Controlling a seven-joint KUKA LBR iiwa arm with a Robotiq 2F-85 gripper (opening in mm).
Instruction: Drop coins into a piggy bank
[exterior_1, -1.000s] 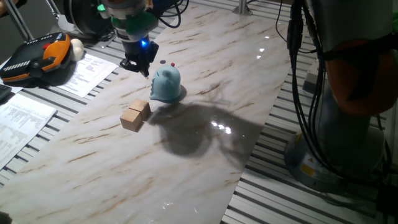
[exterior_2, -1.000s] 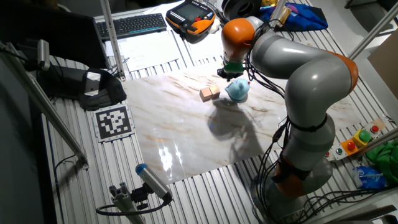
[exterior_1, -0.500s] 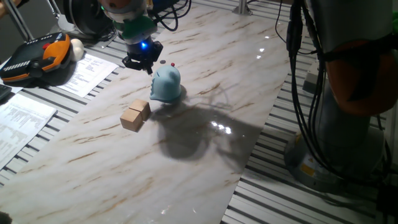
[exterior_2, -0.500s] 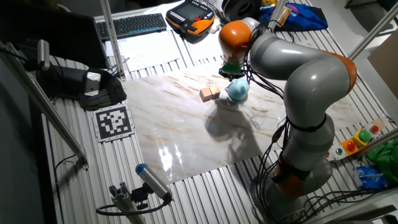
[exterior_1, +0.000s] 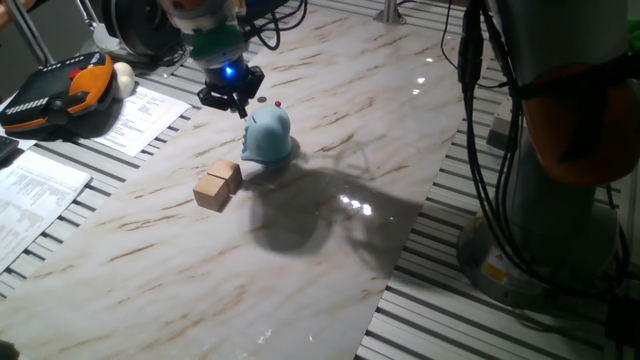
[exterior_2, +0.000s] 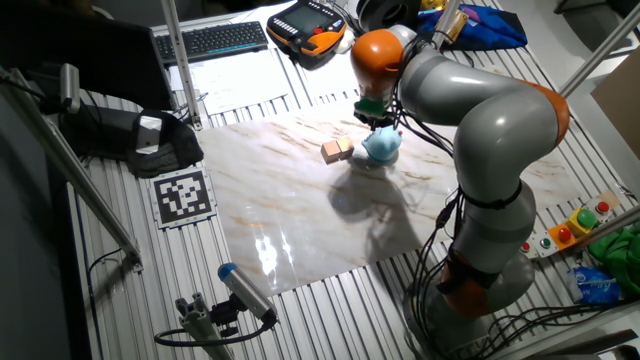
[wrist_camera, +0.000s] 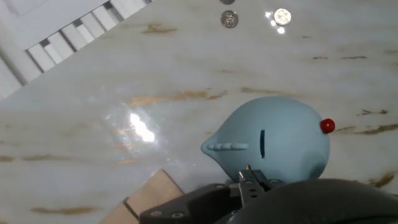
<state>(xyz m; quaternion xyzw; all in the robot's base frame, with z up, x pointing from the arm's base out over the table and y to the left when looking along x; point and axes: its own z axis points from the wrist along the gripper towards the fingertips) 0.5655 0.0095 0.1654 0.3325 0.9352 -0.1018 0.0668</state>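
Note:
The light blue piggy bank (exterior_1: 267, 136) stands on the marble table; it also shows in the other fixed view (exterior_2: 381, 146) and in the hand view (wrist_camera: 273, 144), with a dark slot on top and a red knob. My gripper (exterior_1: 233, 101) hangs just beside its top, on the far left side. In the hand view the fingertips (wrist_camera: 250, 181) are pressed together just short of the slot, with a thin coin edge between them. Three coins (wrist_camera: 229, 19) (wrist_camera: 282, 15) lie flat on the table beyond the bank.
Two tan wooden cubes (exterior_1: 217, 184) sit together left of the bank, near the gripper. An orange-and-black pendant (exterior_1: 60, 92) and papers (exterior_1: 140, 118) lie off the marble slab at the left. The arm's base and cables (exterior_1: 500, 150) stand at the right.
The gripper has shifted a little toward the piggy bank's top. The bank, cubes and coins have not moved.

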